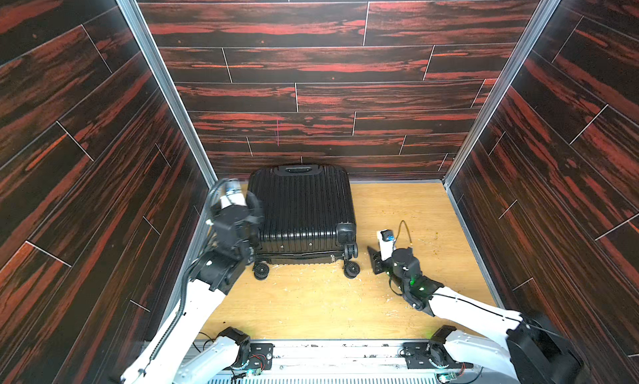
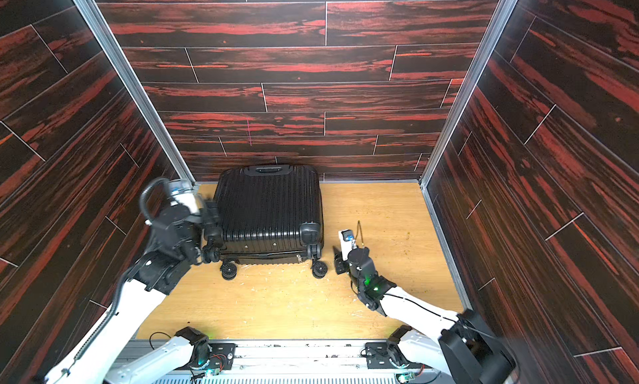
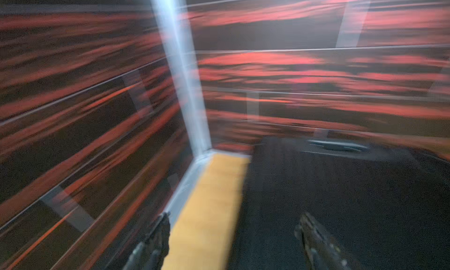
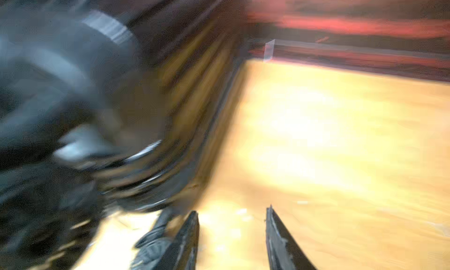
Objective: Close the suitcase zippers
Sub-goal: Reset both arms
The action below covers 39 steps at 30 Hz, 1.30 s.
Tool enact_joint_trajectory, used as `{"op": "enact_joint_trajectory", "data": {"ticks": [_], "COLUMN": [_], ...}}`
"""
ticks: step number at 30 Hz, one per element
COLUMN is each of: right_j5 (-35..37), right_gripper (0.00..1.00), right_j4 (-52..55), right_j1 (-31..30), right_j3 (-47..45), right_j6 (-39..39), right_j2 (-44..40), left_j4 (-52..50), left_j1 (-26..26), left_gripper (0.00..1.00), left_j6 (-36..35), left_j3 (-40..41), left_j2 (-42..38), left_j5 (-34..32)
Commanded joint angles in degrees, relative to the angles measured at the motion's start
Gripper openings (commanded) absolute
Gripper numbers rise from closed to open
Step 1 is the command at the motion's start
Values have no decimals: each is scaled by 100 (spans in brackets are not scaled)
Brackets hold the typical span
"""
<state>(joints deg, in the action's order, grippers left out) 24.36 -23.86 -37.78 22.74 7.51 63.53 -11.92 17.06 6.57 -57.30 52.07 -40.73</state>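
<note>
In both top views the suitcase lies flat on the wooden table, close to the back wall and left of centre, with its wheels toward the robot. A small metallic zipper pull hangs on the near seam, near the wheel on the robot's right. The left gripper hovers at the case's left edge. The right gripper sits low beside that wheel, apart from the case. The blurred left wrist view shows the left gripper spread wide and empty, one finger over the shell and one beside the bare table strip. The right wrist view, also blurred, shows the right gripper partly parted and empty above the table. From here, the right arm would best close in on the pull, pinch the tab near its base and draw it along the track. Meanwhile the left could press the lid so the halves meet.
</note>
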Motion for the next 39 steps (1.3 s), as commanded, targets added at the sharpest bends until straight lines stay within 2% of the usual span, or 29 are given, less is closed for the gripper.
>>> {"op": "enact_joint_trajectory", "data": {"ticks": [1,5,9,12,16,22,26,33,39], "right_j5": [553,500,447,326,189,-230,-696,-1286,-1928], "right_gripper": [47,47,47,47,47,47,47,48,49], "right_j4": [433,568,474,291,-221,-1111,-1659,-2639,-3495], "right_j1": [347,916,1515,2009,2534,3126,3422,3780,4167], "right_j3": [68,226,276,203,-82,-482,-660,-935,-1093], "right_j6": [-267,-386,-545,-575,-622,-589,-488,-445,-290], "right_j2": [-295,-438,-454,-413,-263,185,465,737,1061], "left_j4": [-337,-426,-145,379,1389,3360,3999,4001,5325], "left_j1": [-508,-938,-976,-976,-976,-990,-1108,-1562,-1820], "left_gripper": [84,84,84,84,84,84,85,86,87], "left_j6": [948,1485,1782,1875,1468,330,27,-134,-188], "left_j3": [369,1005,1817,2526,3421,4432,4564,3961,4064], "left_j2": [-336,-534,-647,-672,-590,-303,191,1222,1843], "left_j5": [-718,-850,-1194,-1111,-664,23,515,1857,2653]}}
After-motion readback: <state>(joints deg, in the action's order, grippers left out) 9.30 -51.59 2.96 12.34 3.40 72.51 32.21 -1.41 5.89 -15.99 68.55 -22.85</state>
